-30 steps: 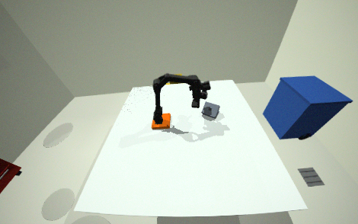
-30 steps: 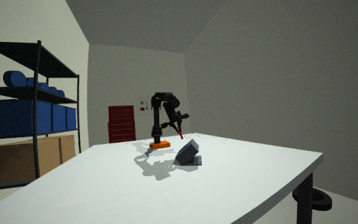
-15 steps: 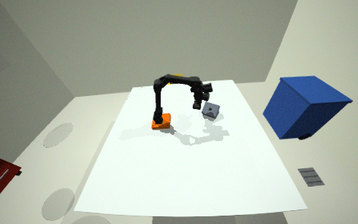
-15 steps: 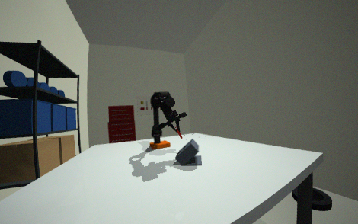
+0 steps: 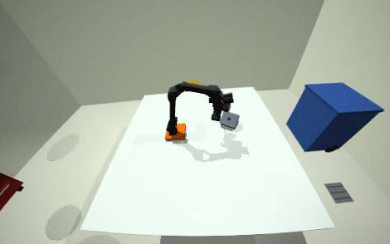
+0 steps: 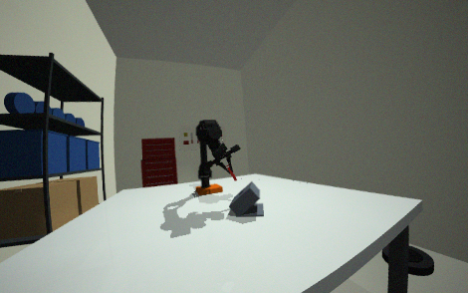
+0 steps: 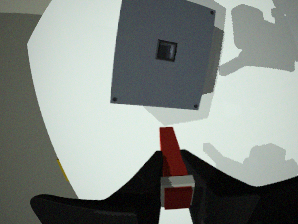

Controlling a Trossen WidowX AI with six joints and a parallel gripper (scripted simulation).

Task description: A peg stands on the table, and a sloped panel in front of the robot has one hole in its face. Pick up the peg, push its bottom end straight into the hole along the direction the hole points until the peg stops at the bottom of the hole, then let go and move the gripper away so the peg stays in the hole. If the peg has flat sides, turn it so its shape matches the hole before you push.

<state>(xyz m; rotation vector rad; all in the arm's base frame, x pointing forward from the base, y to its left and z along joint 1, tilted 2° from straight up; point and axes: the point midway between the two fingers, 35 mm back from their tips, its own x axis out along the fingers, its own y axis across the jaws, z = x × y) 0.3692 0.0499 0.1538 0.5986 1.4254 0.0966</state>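
Observation:
My gripper (image 7: 170,156) (image 6: 228,166) (image 5: 216,115) is shut on a red square-sided peg (image 7: 172,151) (image 6: 232,172). The peg points out past the fingertips, tilted, toward the grey sloped panel (image 7: 166,50) (image 6: 245,198) (image 5: 231,119). The panel has one small dark square hole (image 7: 166,50) (image 5: 229,119) in the middle of its face. In the wrist view the peg's tip is just below the panel's lower edge, apart from it. In the exterior view the peg hangs in the air above and behind the panel.
The arm's orange base (image 5: 176,132) (image 6: 208,188) stands on the white table (image 5: 211,195) (image 6: 293,239) beside the panel. A blue box (image 5: 331,116) is off the table to the right. A shelf rack (image 6: 34,149) stands to the left.

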